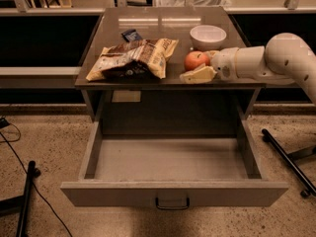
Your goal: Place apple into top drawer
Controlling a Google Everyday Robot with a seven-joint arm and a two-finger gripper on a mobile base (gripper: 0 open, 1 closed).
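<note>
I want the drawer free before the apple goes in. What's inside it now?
Only bare grey floor shows in the drawer; the strip just behind its front panel is hidden. The apple sits on the tabletop, the gripper right beside it.
</note>
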